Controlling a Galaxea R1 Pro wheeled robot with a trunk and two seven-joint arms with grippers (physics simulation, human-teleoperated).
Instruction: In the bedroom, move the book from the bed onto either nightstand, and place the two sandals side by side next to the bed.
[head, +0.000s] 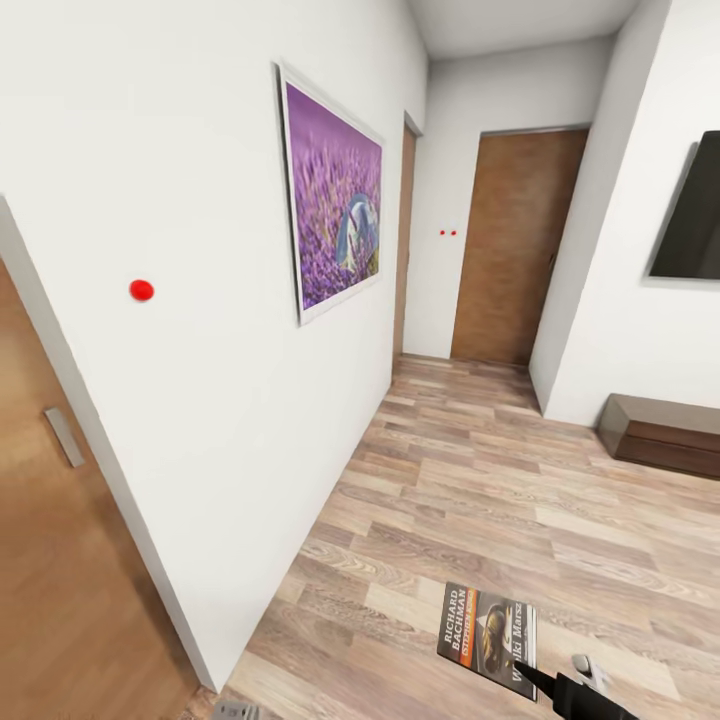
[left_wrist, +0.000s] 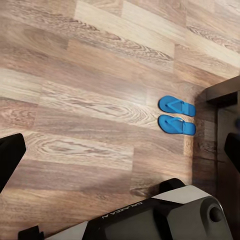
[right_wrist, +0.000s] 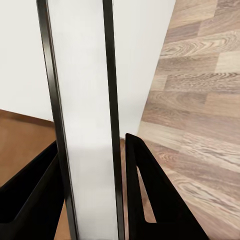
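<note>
Book (head: 487, 638) — clamped in right claw (head: 535, 680)

White walls (head: 200, 150) close in on my left, carrying a purple painting (head: 335, 215). Light wood planks (head: 480, 480) run ahead to a tan door (head: 515, 245). A dark screen (head: 692, 215) hangs at right above a low dark dresser (head: 665, 432).

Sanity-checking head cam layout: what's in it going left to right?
Tan door → red dot on the wall → purple painting → far wooden door → dark wall panel. Low in the picture, the book sits in the right gripper.
</note>
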